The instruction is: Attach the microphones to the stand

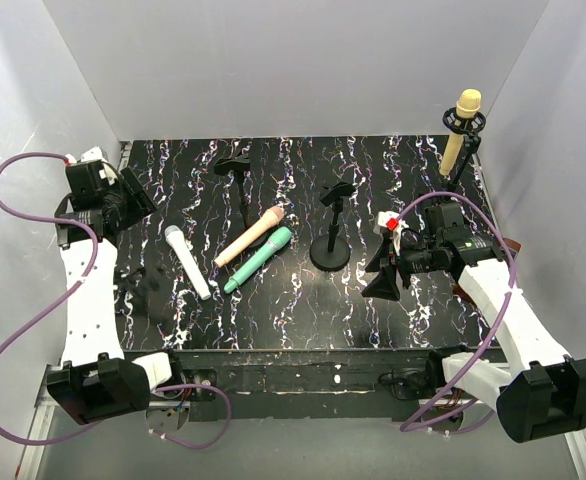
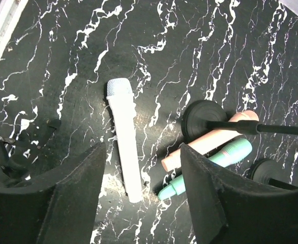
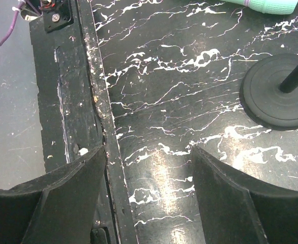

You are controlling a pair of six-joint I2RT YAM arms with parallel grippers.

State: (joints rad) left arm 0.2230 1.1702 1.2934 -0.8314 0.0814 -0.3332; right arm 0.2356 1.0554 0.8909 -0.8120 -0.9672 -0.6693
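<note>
Left hand (image 2: 144, 195) and right hand (image 3: 149, 190) both gape wide and empty, while the yellow-tan microphone (image 1: 461, 130) sits clipped in a stand (image 1: 479, 122) at two o'clock and the white microphone (image 1: 188, 262), peach-pink microphone (image 1: 250, 236) and teal-green microphone (image 1: 259, 258) lie on the tabletop (image 1: 293, 312) toward nine.

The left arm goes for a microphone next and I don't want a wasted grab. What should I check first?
1. Left gripper open, empty: ok.
2. White microphone lying clear of the others, between the left fingers in the wrist view: ok.
3. Peach-pink microphone and teal-green microphone separated: not ok, they lie tight side by side.
4. Middle stand free: ok, its clip is vacant.
5. Right gripper open, empty: ok.
6. Yellow-tan microphone firmly clipped in the far-right stand: cannot tell.
</note>
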